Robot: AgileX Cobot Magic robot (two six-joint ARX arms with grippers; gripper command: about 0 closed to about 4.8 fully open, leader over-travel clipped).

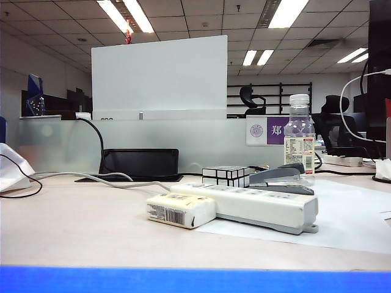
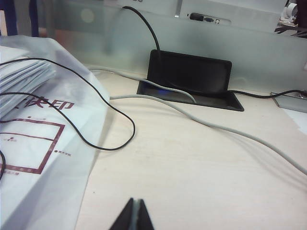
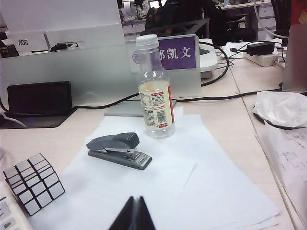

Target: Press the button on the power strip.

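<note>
Office setting, pale wooden bench point(image 1: 79, 226) with a frosted divider behind it. Biggest thing on it is the white paper sheets point(image 3: 201, 172) on the right side, then the power strip point(image 1: 256, 206) lying lengthwise near the middle, partly on the paper, its grey cord point(image 2: 230, 132) trailing off left. A small cream packet point(image 1: 180, 210) with a barcode sits touching its left end. Behind the strip: water bottle point(image 3: 155, 91), grey stapler point(image 3: 117, 149), mirror cube point(image 3: 33, 189). Left hand point(image 2: 135, 213) hovers over bare bench near a plastic bag point(image 2: 43, 143), fingers pinched together, gripping nothing. Right hand point(image 3: 135, 211) hangs above the paper, also closed and empty.
</note>
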